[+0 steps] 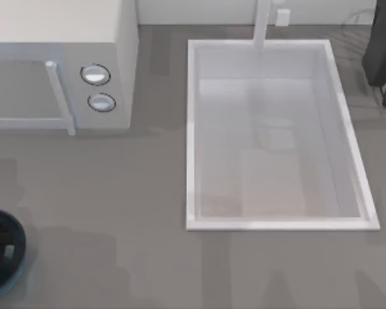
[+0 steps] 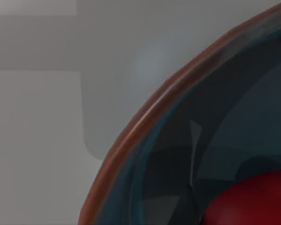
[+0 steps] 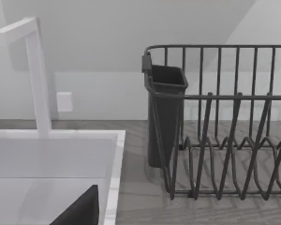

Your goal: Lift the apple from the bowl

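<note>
The blue bowl (image 1: 19,267) sits at the table's left edge, near the front, partly cut off by the top view's border. A dark part of my left gripper (image 1: 0,248) hangs over the bowl's inside and covers what lies there. In the left wrist view the bowl's rim (image 2: 145,117) curves close by, looking brownish, with the teal inside below it. The red apple (image 2: 253,201) rests on the bowl's floor, partly cut off at the frame's corner. A dark wedge of my right gripper (image 3: 79,211) shows over the sink's corner.
A white microwave (image 1: 58,58) stands at the back left. A white sink (image 1: 276,135) with a faucet (image 1: 262,22) takes up the middle and right. A dark wire dish rack (image 3: 225,131) with a cutlery holder (image 3: 164,112) stands at the back right.
</note>
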Robot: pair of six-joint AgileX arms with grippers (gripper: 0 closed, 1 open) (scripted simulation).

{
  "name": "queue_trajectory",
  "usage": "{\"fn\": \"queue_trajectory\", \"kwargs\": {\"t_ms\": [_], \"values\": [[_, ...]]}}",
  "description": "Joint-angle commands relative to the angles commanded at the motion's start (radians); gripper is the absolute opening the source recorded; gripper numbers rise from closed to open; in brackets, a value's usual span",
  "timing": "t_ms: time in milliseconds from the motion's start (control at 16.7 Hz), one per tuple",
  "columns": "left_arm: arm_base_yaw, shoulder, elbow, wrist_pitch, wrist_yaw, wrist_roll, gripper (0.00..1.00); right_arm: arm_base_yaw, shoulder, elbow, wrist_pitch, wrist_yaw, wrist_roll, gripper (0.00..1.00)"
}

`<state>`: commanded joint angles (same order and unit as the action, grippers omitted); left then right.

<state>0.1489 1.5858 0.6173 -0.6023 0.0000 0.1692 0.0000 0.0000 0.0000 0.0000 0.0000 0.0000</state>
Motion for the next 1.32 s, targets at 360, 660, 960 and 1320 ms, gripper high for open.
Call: {"fn": "queue_trajectory", "kwargs": {"t_ms": [360,660,960,1320], "values": [[0.000,0.000,0.000,0.000,0.000,0.000,0.00,0.000,0.000,0.000,0.000,0.000,0.000,1.00],[0.000,0.000,0.000,0.000,0.000,0.000,0.00,0.000,0.000,0.000,0.000,0.000,0.000,1.00],[-0.005,-0.087,0.068,-0.086,-0.028,-0.007,0.00,0.000,0.000,0.000,0.000,0.000,0.000,1.00],[-0.007,-0.076,0.355,-0.380,-0.028,-0.009,0.00,0.000,0.000,0.000,0.000,0.000,0.000,1.00]]}}
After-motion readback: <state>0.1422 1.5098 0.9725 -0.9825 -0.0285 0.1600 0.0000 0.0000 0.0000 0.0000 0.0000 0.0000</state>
